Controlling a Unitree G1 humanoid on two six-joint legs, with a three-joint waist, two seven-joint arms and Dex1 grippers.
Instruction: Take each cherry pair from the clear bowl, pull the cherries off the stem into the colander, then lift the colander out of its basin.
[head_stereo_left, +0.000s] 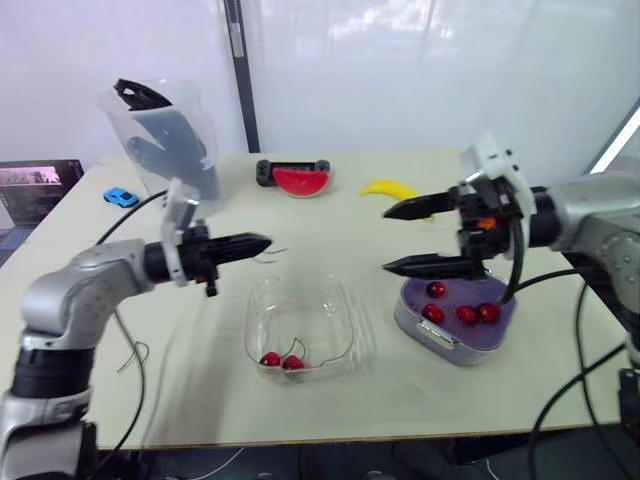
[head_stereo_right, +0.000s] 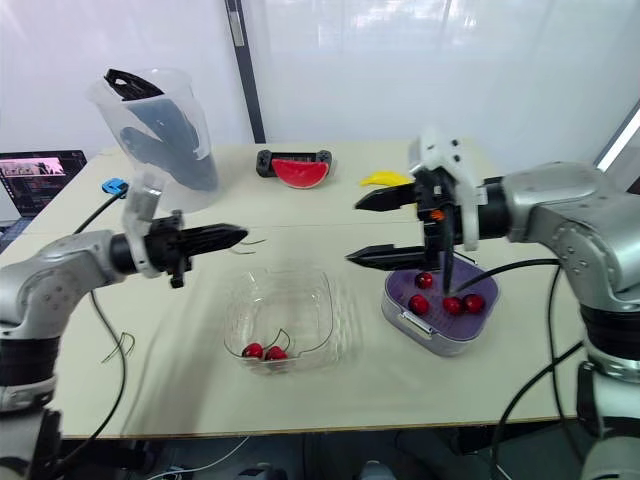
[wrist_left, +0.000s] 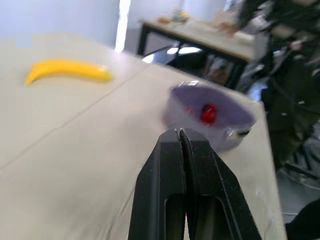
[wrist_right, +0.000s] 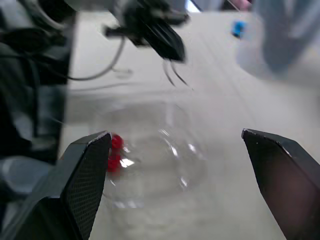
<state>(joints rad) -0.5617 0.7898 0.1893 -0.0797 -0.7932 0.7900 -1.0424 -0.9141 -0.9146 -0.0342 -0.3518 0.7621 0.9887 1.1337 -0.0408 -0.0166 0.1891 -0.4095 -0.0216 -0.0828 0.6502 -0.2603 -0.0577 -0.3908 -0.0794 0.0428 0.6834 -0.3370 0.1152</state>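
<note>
The light, slippery red cherry pair (head_stereo_left: 281, 360) lies inside the clear plastic bowl (head_stereo_left: 346, 312), best pinched by its stem; beside the bowl, the right gripper (head_stereo_left: 386, 240) is wide open and the left gripper (head_stereo_left: 265, 242) pinches a thin bare stem (head_stereo_left: 272, 254).

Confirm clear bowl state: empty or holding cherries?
Not empty. One cherry pair lies in the clear bowl, by the wall nearest the robot.

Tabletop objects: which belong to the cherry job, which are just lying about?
Job: clear plastic bowl, red cherry pair inside, purple colander in its basin, loose red cherries.
Lying about: yellow banana, red watermelon slice, blue toy car, clear plastic jug.
</note>
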